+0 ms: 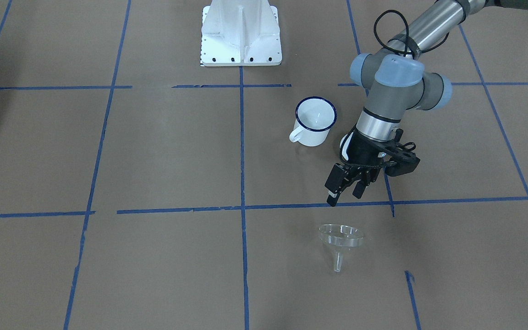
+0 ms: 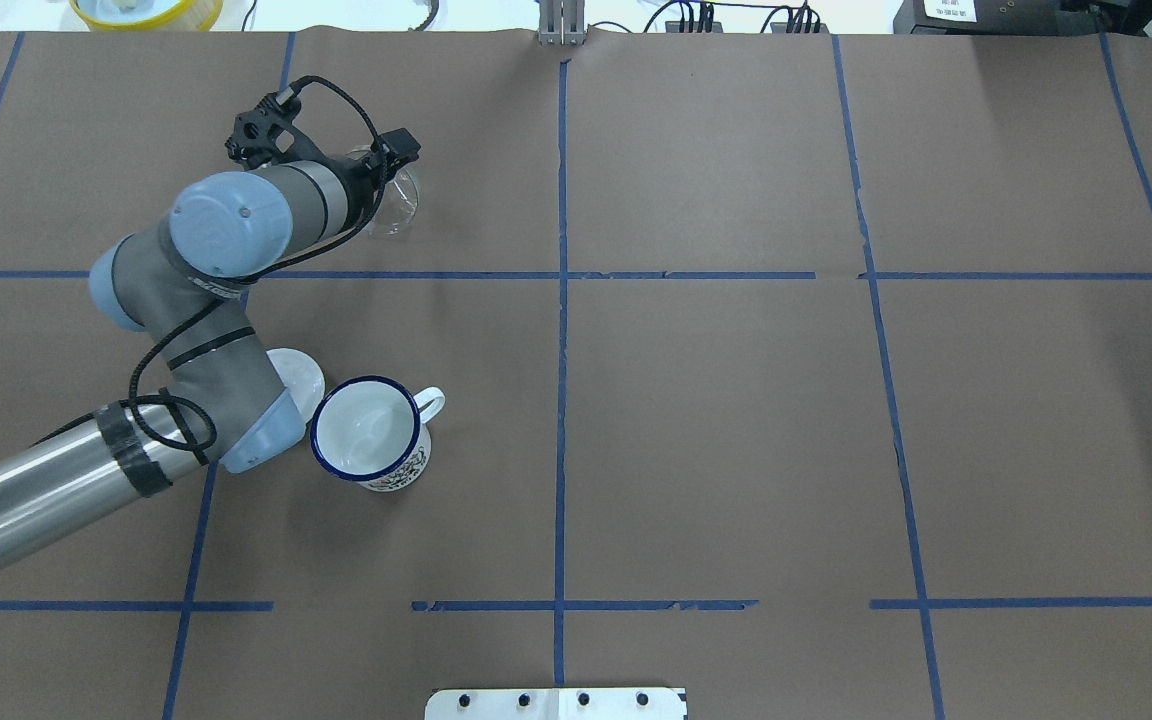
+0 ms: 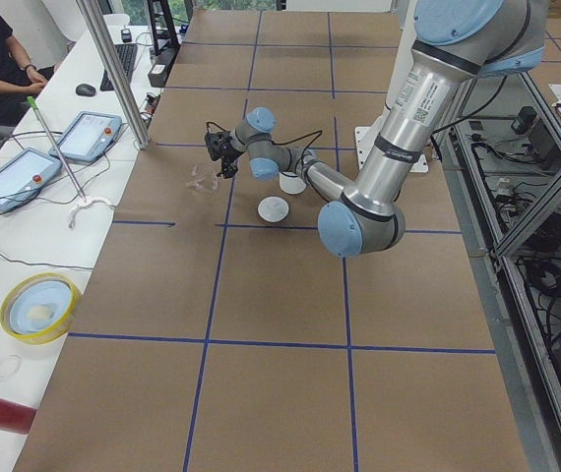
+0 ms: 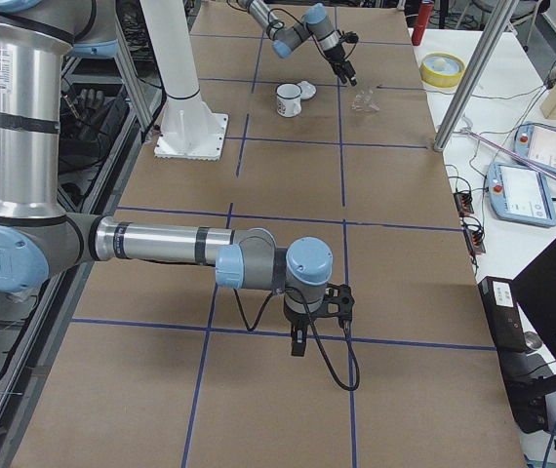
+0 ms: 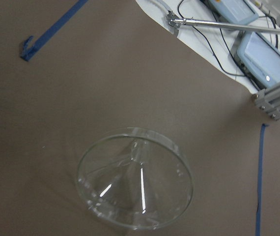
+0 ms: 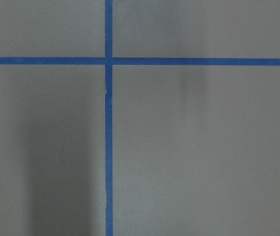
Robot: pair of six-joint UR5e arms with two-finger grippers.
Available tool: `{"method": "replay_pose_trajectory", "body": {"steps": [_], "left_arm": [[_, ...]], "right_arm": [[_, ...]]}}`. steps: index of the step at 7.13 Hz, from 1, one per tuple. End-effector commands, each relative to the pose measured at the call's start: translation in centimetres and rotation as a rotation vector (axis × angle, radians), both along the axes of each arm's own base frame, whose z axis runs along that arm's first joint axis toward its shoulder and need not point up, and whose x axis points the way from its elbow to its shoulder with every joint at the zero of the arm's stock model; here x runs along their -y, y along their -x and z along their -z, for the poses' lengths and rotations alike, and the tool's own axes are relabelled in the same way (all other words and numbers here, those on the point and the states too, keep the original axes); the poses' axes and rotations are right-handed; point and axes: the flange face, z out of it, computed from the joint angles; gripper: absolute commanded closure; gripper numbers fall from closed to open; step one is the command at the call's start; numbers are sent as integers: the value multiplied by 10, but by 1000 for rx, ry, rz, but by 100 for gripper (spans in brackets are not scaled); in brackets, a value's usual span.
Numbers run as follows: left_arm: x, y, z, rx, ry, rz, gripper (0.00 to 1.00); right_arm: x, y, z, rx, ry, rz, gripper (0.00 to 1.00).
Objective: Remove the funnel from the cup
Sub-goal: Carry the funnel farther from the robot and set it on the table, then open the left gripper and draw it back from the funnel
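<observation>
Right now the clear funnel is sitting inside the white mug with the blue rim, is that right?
Not quite. The funnel is not inside the mug. It rests on the table, well apart from the mug, which is white with a blue rim and empty. The front-facing view shows this, with the left gripper open between the two.

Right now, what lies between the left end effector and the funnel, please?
Between the left end effector and funnel: only bare table and a blue tape line, per the front-facing view.
</observation>
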Motion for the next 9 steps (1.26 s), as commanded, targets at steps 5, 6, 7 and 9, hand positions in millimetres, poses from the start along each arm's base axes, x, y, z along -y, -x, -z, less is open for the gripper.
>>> {"method": "replay_pose_trajectory", "body": {"steps": [5, 6, 7, 9], "left_arm": [[-36, 31, -32, 327, -19, -412, 0], [-55, 8, -37, 331, -19, -457, 0], [-75, 2, -56, 342, -4, -485, 0], [-100, -4, -60, 335, -8, -480, 0]], "right_arm": [[0, 0, 0, 0, 0, 0, 0], [0, 0, -1, 0, 1, 0, 0], [0, 0, -1, 0, 1, 0, 0], [0, 0, -1, 0, 1, 0, 0]]}}
